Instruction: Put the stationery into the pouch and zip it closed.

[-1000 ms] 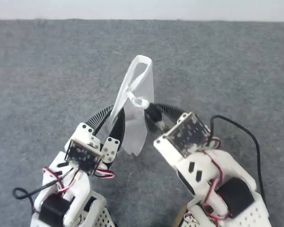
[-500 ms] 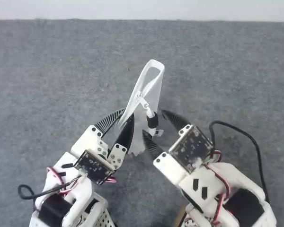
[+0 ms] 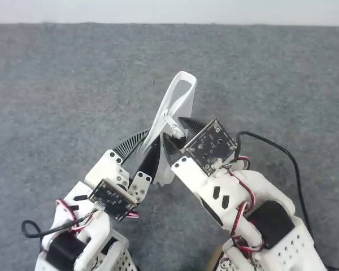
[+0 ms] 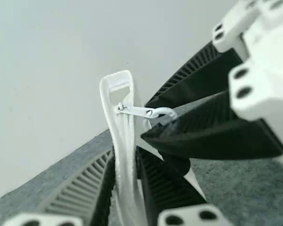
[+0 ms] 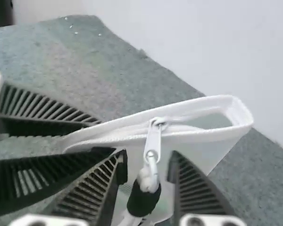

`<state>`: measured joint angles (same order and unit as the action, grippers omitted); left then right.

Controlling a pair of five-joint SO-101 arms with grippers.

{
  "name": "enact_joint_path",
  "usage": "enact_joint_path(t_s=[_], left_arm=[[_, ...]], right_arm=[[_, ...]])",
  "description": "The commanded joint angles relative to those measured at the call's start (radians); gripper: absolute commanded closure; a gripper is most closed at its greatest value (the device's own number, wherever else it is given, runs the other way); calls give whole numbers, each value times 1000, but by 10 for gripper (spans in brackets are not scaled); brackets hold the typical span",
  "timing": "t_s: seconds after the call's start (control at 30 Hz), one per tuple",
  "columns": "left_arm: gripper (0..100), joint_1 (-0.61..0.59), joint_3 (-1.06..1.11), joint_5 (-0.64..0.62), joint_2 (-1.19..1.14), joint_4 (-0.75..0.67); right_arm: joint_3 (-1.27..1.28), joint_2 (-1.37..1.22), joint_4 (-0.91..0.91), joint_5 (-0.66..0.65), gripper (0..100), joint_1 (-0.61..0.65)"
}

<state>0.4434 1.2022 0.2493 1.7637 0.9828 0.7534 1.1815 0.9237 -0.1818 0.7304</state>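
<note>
Pouch [image 3: 179, 101] pinched in left claw [image 3: 152, 142], right claw [image 3: 174, 131] straddling zip pull [image 5: 152, 141]

Upright translucent white pouch [image 3: 175, 107]

surf: grey felt mat [image 3: 56, 84] | bkgd: plain white wall [image 3: 158, 10] | light: even

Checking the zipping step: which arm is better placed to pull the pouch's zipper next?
Right. The right gripper has its open fingers on either side of the zipper pull, so it probably only needs to close and pull. The left gripper is clamped on the pouch, holding it upright.
</note>
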Motion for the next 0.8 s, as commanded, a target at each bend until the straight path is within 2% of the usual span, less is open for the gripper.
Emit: enact_joint_path(t_s=[0.0, 0.13, 0.33, 0.67, 0.77], left_arm=[[991, 0, -5, 9, 2, 12], [991, -2, -5, 9, 2, 25], [991, -2, -4, 8, 2, 25], [991, 0, 15, 8, 2, 23], [991, 0, 15, 8, 2, 23]], right_arm=[[-54, -12, -47, 6, 944, -31], [-54, -2, -74, 3, 997, -87], [-54, -4, -159, 11, 993, -189], [-60, -88, -303, 5, 993, -214], [-61, -148, -348, 3, 993, -259]])
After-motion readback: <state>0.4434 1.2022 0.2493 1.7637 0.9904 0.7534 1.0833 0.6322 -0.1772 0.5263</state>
